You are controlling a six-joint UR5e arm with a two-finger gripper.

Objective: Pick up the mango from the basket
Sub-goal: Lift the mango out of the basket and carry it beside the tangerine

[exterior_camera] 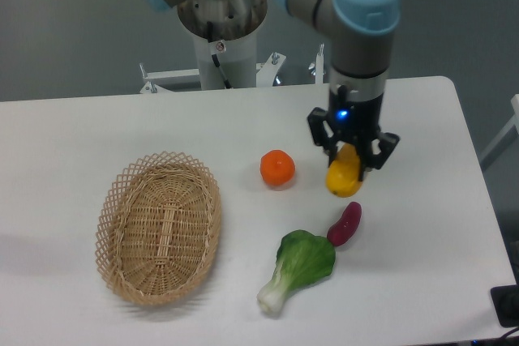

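Fingers of the gripper point(350, 154) are closed on the upper end of the mango point(344, 177), which hangs beneath them above the bench point(422, 241), toward its right edge and well apart from the basket point(159, 227). No contact between fruit and bench is evident, though the clearance cannot be judged with certainty from this one view. The basket lies near the left edge with nothing visible inside it.

Assessment: the pick appears complete and the fruit is in carry. To do this step well, the grip should be kept firm and even, since the skin looks smooth and only the top portion is clamped. Sideways travel should be gentle so the hanging lower end does not swing or slip. Enough height should be held to pass over the purple vegetable point(345, 224), which lies just beyond the mango toward the front edge, and the leafy green point(300, 266) nearer that edge. The orange point(277, 168) sits to the left, apart.

Orientation: the mango's long axis runs close to vertical, slightly tilted, rounded lower end pointing down at the bench.
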